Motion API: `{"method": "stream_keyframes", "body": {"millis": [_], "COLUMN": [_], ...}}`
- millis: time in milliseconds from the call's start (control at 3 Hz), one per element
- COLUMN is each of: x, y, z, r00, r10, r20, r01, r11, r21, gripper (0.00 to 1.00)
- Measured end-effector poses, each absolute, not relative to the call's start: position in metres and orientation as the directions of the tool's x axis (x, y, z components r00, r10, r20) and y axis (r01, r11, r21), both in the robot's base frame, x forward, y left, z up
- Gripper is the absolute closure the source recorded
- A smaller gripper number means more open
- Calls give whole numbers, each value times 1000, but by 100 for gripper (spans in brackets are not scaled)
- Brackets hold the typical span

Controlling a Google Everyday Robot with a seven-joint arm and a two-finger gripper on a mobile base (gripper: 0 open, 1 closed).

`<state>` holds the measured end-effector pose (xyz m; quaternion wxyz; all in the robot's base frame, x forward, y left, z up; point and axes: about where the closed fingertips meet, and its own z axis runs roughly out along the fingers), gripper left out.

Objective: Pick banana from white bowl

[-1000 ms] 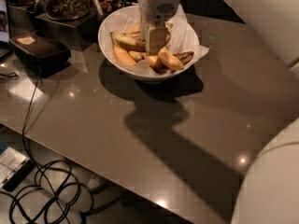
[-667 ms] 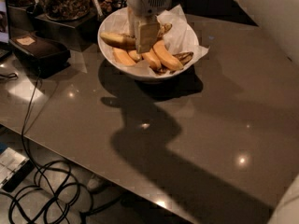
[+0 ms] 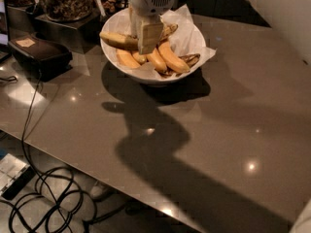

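The white bowl (image 3: 190, 40), lined with crinkled white paper, stands at the back of the brown table and holds several bananas. The banana (image 3: 116, 39), long, dull yellow and streaked with brown, lies across the back of the bowl. Its middle is hidden behind my gripper. My gripper (image 3: 144, 45) slants down from the top edge of the view into the bowl, right at the banana's middle. Shorter orange-yellow bananas (image 3: 169, 57) lie in front of it. A small blackened banana (image 3: 188, 59) lies at the bowl's right.
A black box (image 3: 41, 55) with a cable sits left of the bowl. Jars of nuts (image 3: 63, 1) stand on a stand behind it. The table's front edge (image 3: 87, 166) runs diagonally, with cables (image 3: 43, 198) on the floor below. Part of my white arm (image 3: 286, 13) is at the upper right.
My gripper has shifted left over the bowl, from the bowl's right of centre to the long banana's middle. The white arm part at lower right has mostly left the view.
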<state>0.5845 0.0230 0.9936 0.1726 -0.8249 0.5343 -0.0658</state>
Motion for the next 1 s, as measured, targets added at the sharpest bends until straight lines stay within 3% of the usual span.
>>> {"method": "stream_keyframes", "body": {"millis": [1000], "x": [569], "y": [32], "z": [970], "r00": [427], "r10": [-892], "r20": [-151], "r01": [-877], "r11": [-367], "r21": [-312], "gripper": [100]}}
